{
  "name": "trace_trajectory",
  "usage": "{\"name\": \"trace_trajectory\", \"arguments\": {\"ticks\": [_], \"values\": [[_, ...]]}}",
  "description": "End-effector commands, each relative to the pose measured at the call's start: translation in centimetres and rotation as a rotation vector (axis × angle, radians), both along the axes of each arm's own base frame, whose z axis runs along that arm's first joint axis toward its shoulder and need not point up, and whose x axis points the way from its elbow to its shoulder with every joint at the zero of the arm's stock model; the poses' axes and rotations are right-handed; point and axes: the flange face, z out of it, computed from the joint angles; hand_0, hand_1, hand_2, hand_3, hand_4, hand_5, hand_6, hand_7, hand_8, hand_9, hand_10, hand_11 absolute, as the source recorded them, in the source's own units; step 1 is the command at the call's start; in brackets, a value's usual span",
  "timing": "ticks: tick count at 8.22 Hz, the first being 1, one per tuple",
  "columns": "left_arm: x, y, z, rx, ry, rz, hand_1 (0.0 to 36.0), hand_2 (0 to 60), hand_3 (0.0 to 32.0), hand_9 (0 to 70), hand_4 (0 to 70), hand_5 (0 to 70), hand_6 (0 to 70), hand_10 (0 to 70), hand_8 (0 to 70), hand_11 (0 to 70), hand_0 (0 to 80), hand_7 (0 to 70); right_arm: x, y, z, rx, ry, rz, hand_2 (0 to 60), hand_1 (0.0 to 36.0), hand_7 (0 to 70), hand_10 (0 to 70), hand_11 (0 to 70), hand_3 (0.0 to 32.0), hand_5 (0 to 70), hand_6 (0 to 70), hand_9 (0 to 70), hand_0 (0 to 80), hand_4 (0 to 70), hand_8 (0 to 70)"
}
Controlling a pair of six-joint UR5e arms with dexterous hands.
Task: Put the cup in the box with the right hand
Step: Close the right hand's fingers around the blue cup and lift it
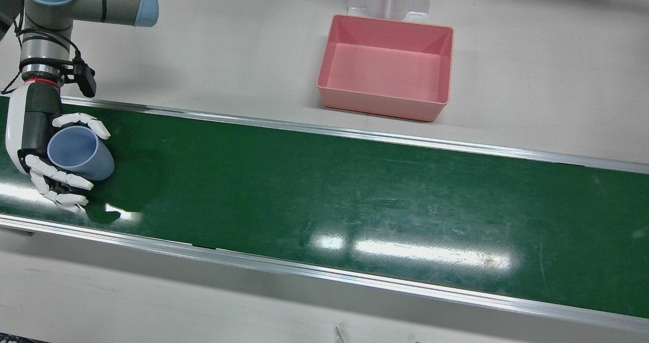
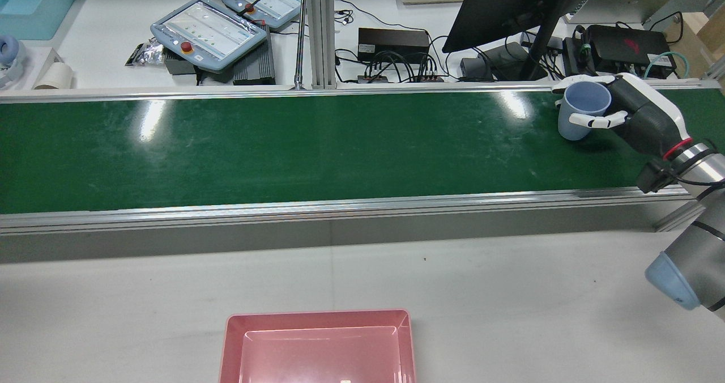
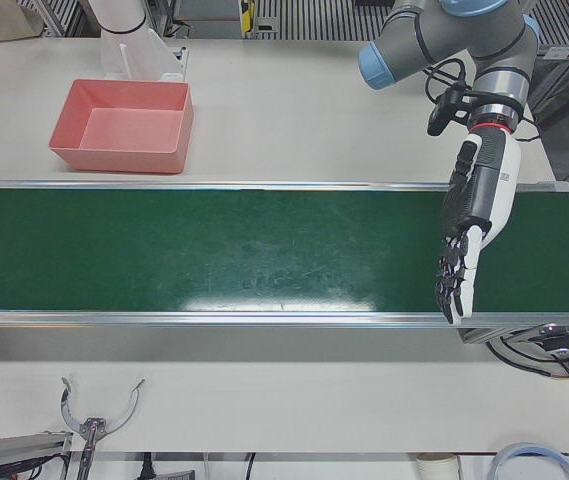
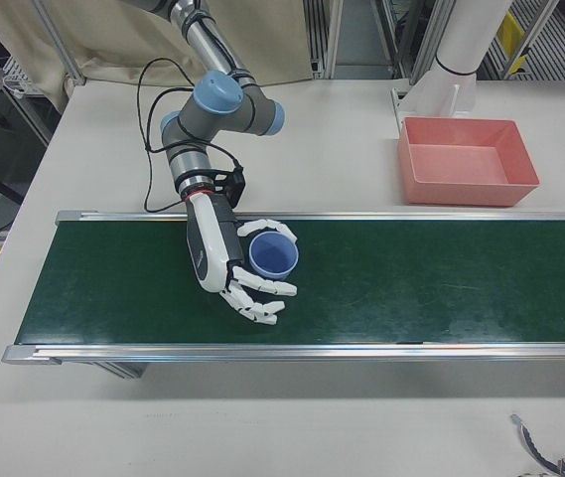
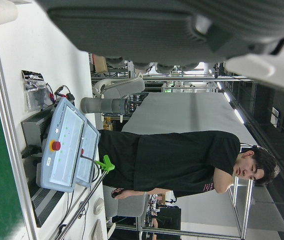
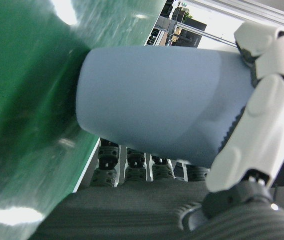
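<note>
My right hand (image 1: 45,150) wraps its fingers (image 1: 83,122) around the blue cup (image 1: 81,152) above the green belt (image 1: 324,196), keeping it upright for carrying to the pink box (image 1: 386,97) on the bench (image 1: 228,54).

Cup (image 1: 81,152): pale blue-grey, plain, no pattern. Right robot hand (image 1: 48,147): black palm, white shell and white fingers (image 1: 81,181), red ring at wrist. Left robot hand (image 3: 469,225): black with white back. Box (image 1: 386,68): solid pink, lighter pink floor. Belt (image 1: 355,191): dark green, scuffed, white glare patches, silver rails. Surface (image 1: 243,54): off-white. Arm (image 1: 86,0): grey with light blue caps.
</note>
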Motion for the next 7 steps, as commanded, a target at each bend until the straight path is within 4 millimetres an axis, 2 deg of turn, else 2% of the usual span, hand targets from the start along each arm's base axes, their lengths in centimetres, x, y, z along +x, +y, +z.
{"name": "trace_trajectory", "arguments": {"ticks": [1, 2, 3, 4, 5, 6, 7], "values": [[0.0, 0.0, 0.0, 0.000, 0.000, 0.000, 0.0, 0.0, 0.0, 0.0, 0.0, 0.0, 0.0, 0.0, 0.0, 0.0, 0.0, 0.0, 4.0, -0.7, -1.7, 0.023, -0.041, 0.079, 60.0, 36.0, 70.0, 43.6, 63.1, 0.0, 17.1, 34.7, 70.0, 51.1, 53.8, 54.1], [0.0, 0.0, 0.0, 0.000, 0.000, 0.000, 0.0, 0.0, 0.0, 0.0, 0.0, 0.0, 0.0, 0.0, 0.0, 0.0, 0.0, 0.0, 7.0, -0.3, -6.0, 0.099, -0.092, 0.120, 60.0, 36.0, 70.0, 40.9, 59.1, 0.0, 16.2, 33.4, 70.0, 50.8, 56.9, 51.9], [0.0, 0.0, 0.1, 0.000, 0.000, 0.000, 0.0, 0.0, 0.0, 0.0, 0.0, 0.0, 0.0, 0.0, 0.0, 0.0, 0.0, 0.0, 7.8, 0.3, -10.1, 0.162, -0.121, 0.128, 60.0, 36.0, 70.0, 37.2, 54.0, 0.0, 15.3, 32.6, 70.0, 49.3, 56.6, 49.9], [0.0, 0.0, 0.1, -0.002, 0.000, 0.000, 0.0, 0.0, 0.0, 0.0, 0.0, 0.0, 0.0, 0.0, 0.0, 0.0, 0.0, 0.0, 7.3, 1.5, -13.1, 0.177, -0.129, 0.110, 60.0, 36.0, 70.0, 35.8, 52.3, 0.0, 14.9, 32.5, 70.0, 49.5, 60.3, 49.2], [0.0, 0.0, 0.0, 0.000, 0.000, 0.000, 0.0, 0.0, 0.0, 0.0, 0.0, 0.0, 0.0, 0.0, 0.0, 0.0, 0.0, 0.0, 4.9, 1.2, -17.6, 0.233, -0.151, 0.063, 60.0, 36.0, 70.0, 35.7, 52.2, 0.0, 15.0, 32.2, 70.0, 49.7, 58.5, 49.3], [0.0, 0.0, 0.0, 0.000, 0.000, 0.002, 0.0, 0.0, 0.0, 0.0, 0.0, 0.0, 0.0, 0.0, 0.0, 0.0, 0.0, 0.0, 0.6, 2.5, -21.7, 0.284, -0.190, -0.027, 60.0, 36.0, 70.0, 34.1, 50.2, 0.0, 15.0, 32.0, 70.0, 51.1, 56.5, 48.3], [0.0, 0.0, 0.0, 0.000, 0.000, 0.000, 0.0, 0.0, 0.0, 0.0, 0.0, 0.0, 0.0, 0.0, 0.0, 0.0, 0.0, 0.0, -4.6, 6.6, -25.6, 0.337, -0.212, -0.145, 60.0, 36.0, 70.0, 31.9, 47.4, 0.0, 14.7, 31.5, 70.0, 52.7, 54.2, 46.9]]}}
